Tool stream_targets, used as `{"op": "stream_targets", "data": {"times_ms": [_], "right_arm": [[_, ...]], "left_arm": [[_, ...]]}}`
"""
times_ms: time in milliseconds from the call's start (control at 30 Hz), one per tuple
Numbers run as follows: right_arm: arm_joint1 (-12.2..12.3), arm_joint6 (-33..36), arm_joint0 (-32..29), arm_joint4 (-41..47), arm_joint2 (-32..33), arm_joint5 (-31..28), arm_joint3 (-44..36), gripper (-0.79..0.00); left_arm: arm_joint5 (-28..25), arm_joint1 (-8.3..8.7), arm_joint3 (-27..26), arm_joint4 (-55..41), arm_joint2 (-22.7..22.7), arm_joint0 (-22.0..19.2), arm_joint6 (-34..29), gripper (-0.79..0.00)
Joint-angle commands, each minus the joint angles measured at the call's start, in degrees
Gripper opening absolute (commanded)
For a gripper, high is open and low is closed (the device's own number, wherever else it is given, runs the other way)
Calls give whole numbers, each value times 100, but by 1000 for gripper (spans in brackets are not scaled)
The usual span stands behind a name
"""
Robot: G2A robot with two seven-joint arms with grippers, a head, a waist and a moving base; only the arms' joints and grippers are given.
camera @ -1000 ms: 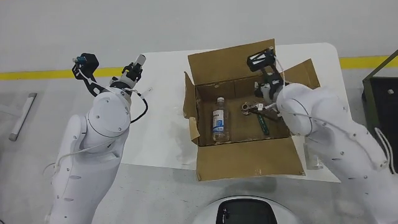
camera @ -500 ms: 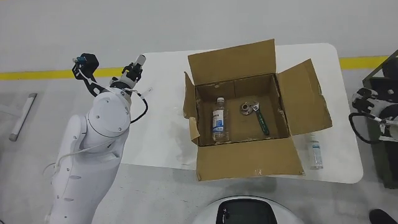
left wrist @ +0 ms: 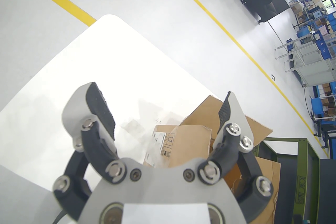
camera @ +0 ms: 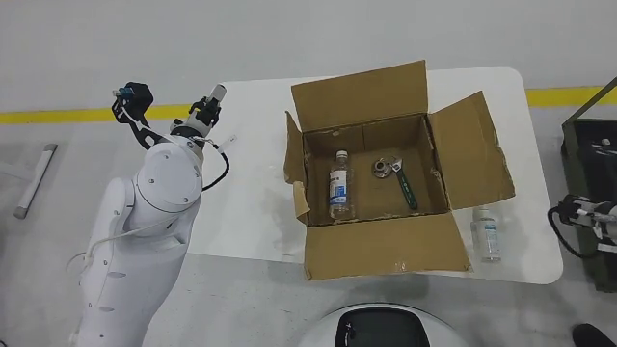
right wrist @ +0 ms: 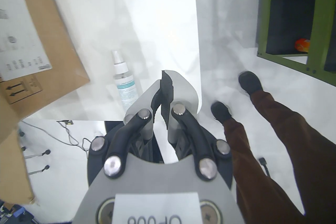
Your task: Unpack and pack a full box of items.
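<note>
Right claw (right wrist: 162, 89) pressed together, empty, at the bench (right wrist: 157, 12) edge. Spray bottle (right wrist: 125, 83) is just beside its tips, box (camera: 376, 169) past that. Left claw (left wrist: 162, 101) spread, empty, well apart from the box. Water bottle (camera: 337, 185) and wrench (camera: 397, 179) are inside. Risk: going in unopened would nudge the spray bottle. It's round and near the edge, so it could roll off.
</note>
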Motion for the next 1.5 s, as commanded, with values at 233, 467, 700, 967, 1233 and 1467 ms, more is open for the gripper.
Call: {"op": "stream_targets", "data": {"times_ms": [233, 467, 700, 967, 1233, 1467], "right_arm": [[-11, -4, -49, -344, -728, 4, -126, -785], [-44, -4, 13, -401, -1180, 3, 12, -548], [-65, -4, 97, -496, -1534, 4, 115, -471], [-92, -4, 219, -544, -1806, 4, 365, -228], [-103, -4, 471, -571, -2191, 4, 801, -237], [-93, -4, 618, -577, -2369, 3, 1062, -329]], "left_arm": [[0, 0, 0, 0, 0, 0, 0, 0], [0, 0, 0, 0, 0, 0, 0, 0], [0, 0, 0, 0, 0, 0, 0, 0], [0, 0, 0, 0, 0, 0, 0, 0], [0, 0, 0, 0, 0, 0, 0, 0], [0, 0, 0, 0, 0, 0, 0, 0]]}}
